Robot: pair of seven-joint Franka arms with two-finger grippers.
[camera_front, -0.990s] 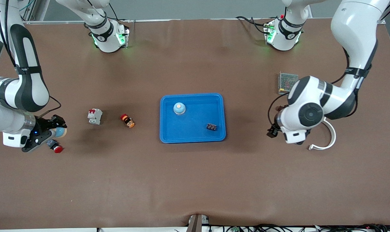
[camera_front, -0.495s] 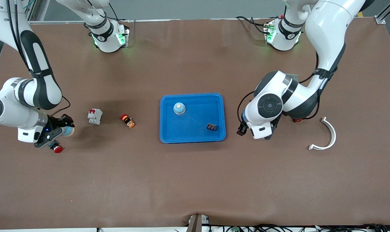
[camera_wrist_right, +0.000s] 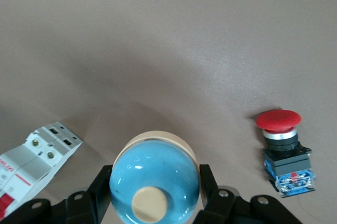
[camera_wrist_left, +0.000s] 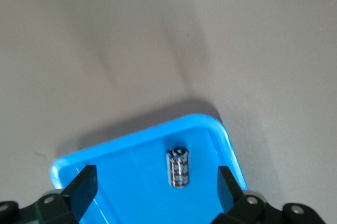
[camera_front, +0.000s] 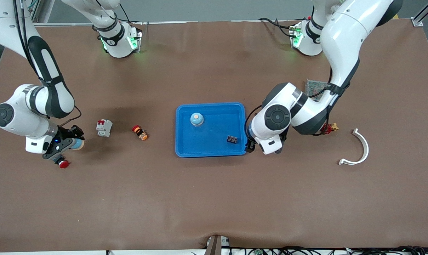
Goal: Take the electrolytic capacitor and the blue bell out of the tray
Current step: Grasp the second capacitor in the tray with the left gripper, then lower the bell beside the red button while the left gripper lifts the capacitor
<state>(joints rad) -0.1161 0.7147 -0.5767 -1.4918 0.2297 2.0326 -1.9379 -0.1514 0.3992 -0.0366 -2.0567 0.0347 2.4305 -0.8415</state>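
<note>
From the high front camera, a brown worktop (camera_front: 206,198) carries a blue tray (camera_front: 185,148) at its middle, holding a pale blue bell (camera_front: 197,119) and a small dark electrolytic capacitor (camera_front: 232,139). The left hand (camera_front: 250,146) hangs at the tray's edge toward the left arm's end, its fingers hidden under the wrist. The right hand (camera_front: 71,141) is near the right arm's end of the worktop, closed around a second bell (camera_front: 78,143), with a red push button (camera_front: 63,163) just beside it and nearer the camera. A white circuit breaker (camera_front: 104,128) and a small orange and red switch (camera_front: 140,132) lie between that hand and the tray. Toward the left arm's end sit a metal mesh box (camera_front: 315,88), a small red and tan part (camera_front: 330,128) and a curved white bracket (camera_front: 361,148). The left wrist view shows what the front view hides: the hand's two fingers (camera_wrist_left: 84,190) spread wide apart, and between them a dark capacitor (camera_wrist_left: 178,167) lying in the tray's corner (camera_wrist_left: 221,132). The right wrist view shows its fingers (camera_wrist_right: 102,190) pressed against the sides of the blue dome (camera_wrist_right: 154,182), with its cream button on top, the breaker (camera_wrist_right: 37,153) and the red button (camera_wrist_right: 281,139) resting on the worktop to either side. The surface is a plain matte brown mat; cables run along the worktop's near edge.
</note>
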